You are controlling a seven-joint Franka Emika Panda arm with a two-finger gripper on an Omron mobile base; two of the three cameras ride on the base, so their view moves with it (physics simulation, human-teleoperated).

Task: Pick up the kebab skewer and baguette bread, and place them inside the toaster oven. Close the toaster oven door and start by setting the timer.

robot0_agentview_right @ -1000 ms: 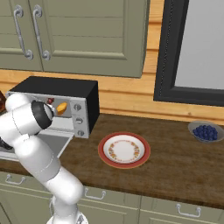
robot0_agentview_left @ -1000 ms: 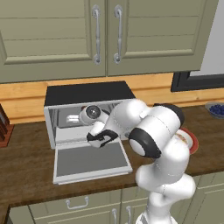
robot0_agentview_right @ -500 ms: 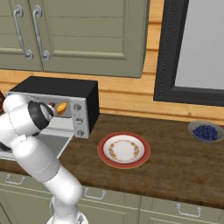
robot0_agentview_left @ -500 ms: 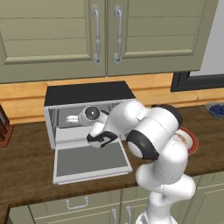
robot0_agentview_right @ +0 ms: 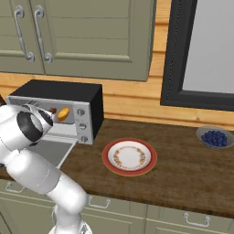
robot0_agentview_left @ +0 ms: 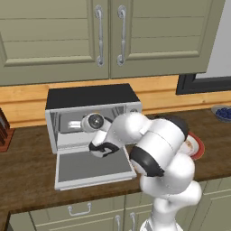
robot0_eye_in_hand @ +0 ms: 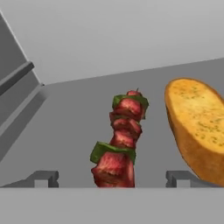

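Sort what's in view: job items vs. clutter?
Job:
- kebab skewer, inside the oven
- baguette bread, beside the skewer
- toaster oven
- toaster oven door, dropped open
- gripper, jaws open

Clutter:
- plate
- bowl of blueberries
- upper cabinets

The oven (robot0_agentview_left: 92, 97) is brushed silver metal with a matt black top. The bread (robot0_eye_in_hand: 197, 124) has a rough, speckled crust; the skewer (robot0_eye_in_hand: 120, 142) meat looks glossy. The worktop (robot0_agentview_right: 183, 160) is dark wood.

The kebab skewer (robot0_eye_in_hand: 120, 142) and baguette bread (robot0_eye_in_hand: 197, 127) lie side by side inside the toaster oven (robot0_agentview_left: 92, 104).
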